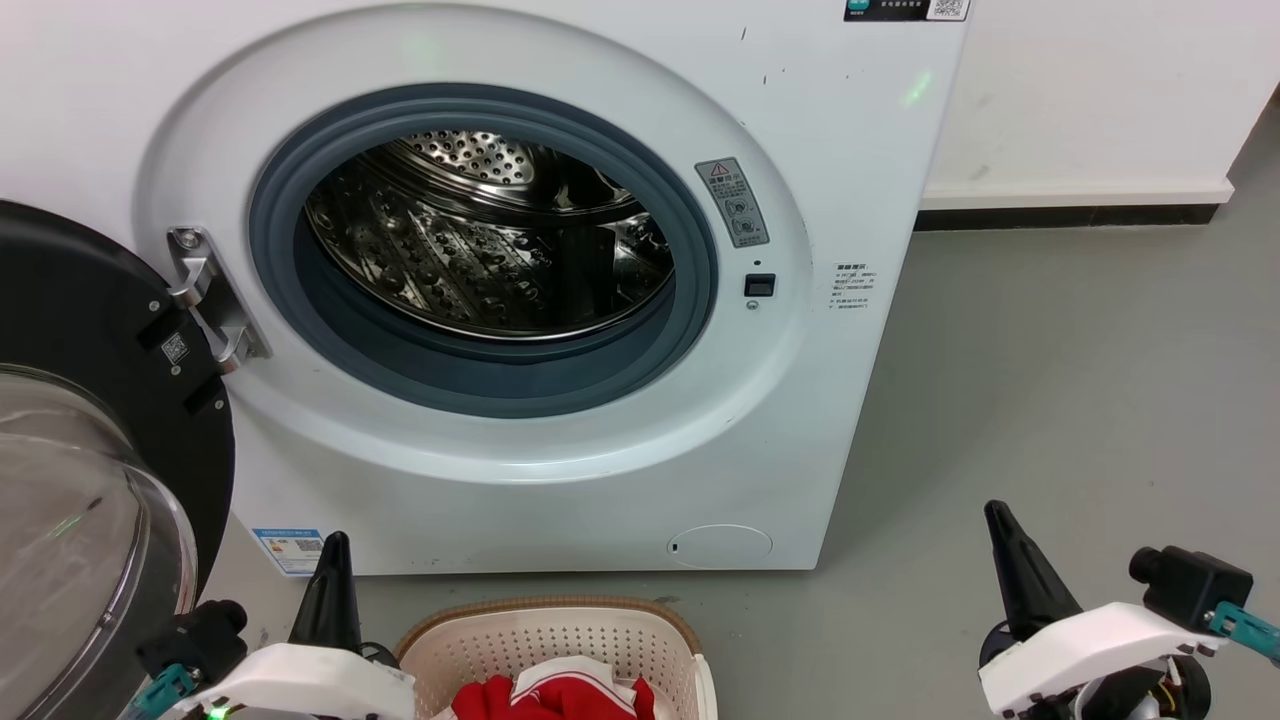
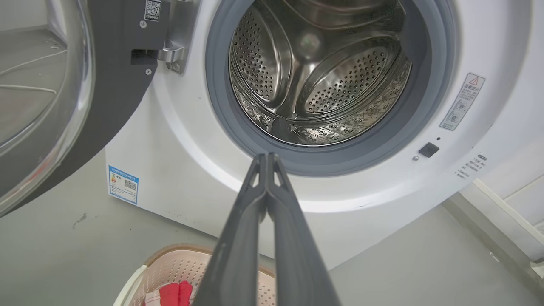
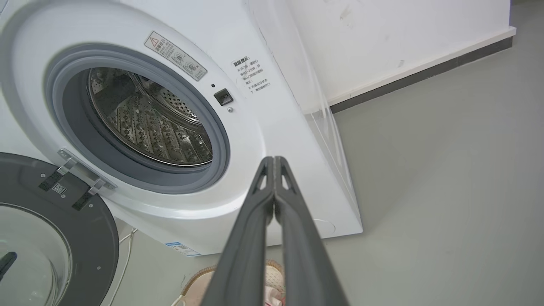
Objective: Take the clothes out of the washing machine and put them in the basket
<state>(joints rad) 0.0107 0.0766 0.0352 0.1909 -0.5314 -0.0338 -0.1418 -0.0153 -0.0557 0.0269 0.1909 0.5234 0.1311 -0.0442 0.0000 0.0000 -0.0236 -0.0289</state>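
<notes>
The white washing machine [image 1: 600, 470] stands with its door [image 1: 90, 400] swung open to the left, and its steel drum [image 1: 480, 235] holds nothing. On the floor in front sits the cream basket [image 1: 560, 635] with the red and white clothes [image 1: 560, 695] lying inside; the same clothes [image 2: 174, 293] show low in the left wrist view. My left gripper [image 1: 335, 545] is shut just left of the basket, holding nothing. My right gripper [image 1: 995, 515] is shut over bare floor to the right. Both wrist views show fingertips pressed together [image 2: 267, 156] [image 3: 273, 159].
Grey floor [image 1: 1050, 400] stretches to the right of the machine, up to a white wall with a dark skirting strip [image 1: 1070, 215]. The open door with its glass bowl [image 1: 70, 520] juts out on the left, close to my left arm.
</notes>
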